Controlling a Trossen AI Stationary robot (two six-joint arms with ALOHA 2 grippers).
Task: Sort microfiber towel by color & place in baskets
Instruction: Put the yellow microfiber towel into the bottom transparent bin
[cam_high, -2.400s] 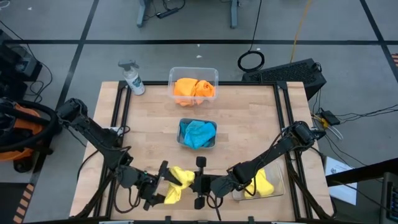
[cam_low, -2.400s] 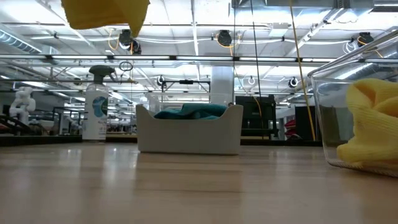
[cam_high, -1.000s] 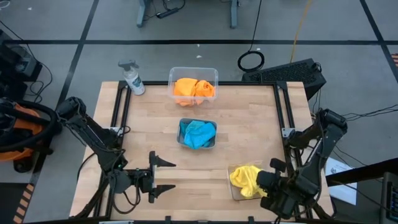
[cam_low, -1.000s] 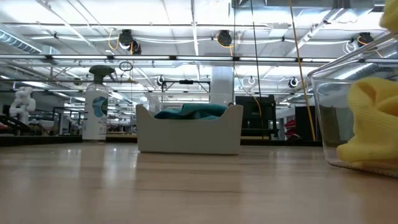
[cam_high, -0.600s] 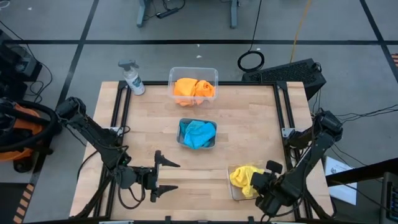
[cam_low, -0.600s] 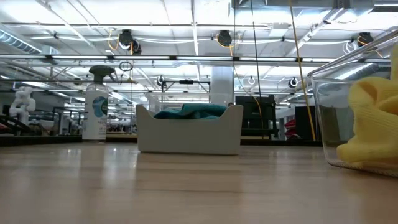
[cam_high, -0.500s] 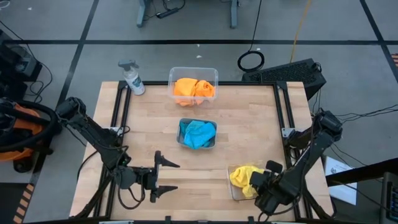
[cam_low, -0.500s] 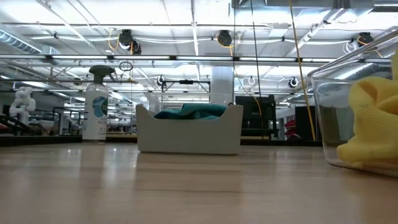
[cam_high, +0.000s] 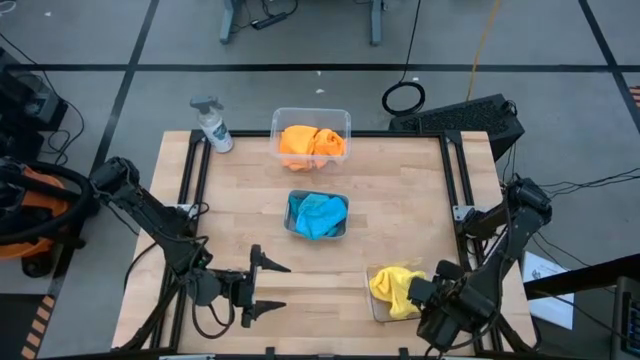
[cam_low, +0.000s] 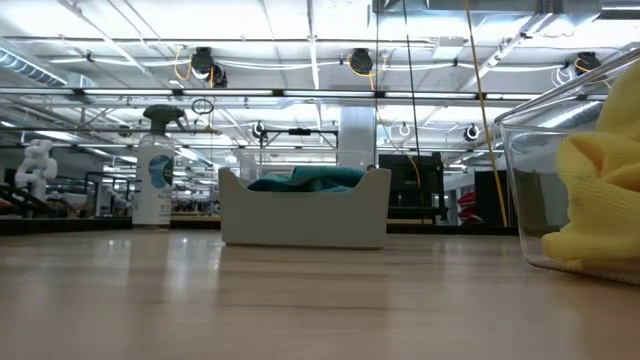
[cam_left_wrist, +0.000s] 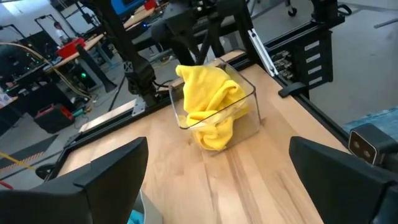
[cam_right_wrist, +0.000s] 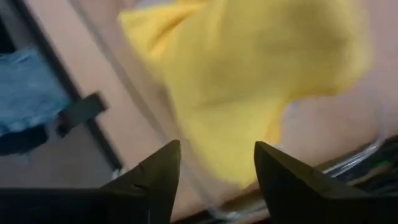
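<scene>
Step in hand: closing on the last yellow towel (cam_high: 393, 286) in the clear basket (cam_left_wrist: 247, 109) at the near right corner of the table (cam_high: 400, 190). The right gripper (cam_high: 432, 305) hangs over that basket's right end, fingers (cam_right_wrist: 155, 177) parted, nothing between them; the yellow cloth lies loose just beyond the tips, heaped above the basket rim. Whether the tips touch the cloth cannot be told.

The left gripper (cam_high: 262, 285) waits above the bare near-left part of the table, spread wide and empty.

Other sorting stands complete: orange towels (cam_high: 312, 141) in the far basket (cam_high: 283, 118), blue towels (cam_high: 318, 214) in the small middle basket (cam_low: 303, 215). No cloth lies on the table itself.

Judgement: the task looks all but finished. The next move calls for the right arm to close its gripper on the heaped cloth.
</scene>
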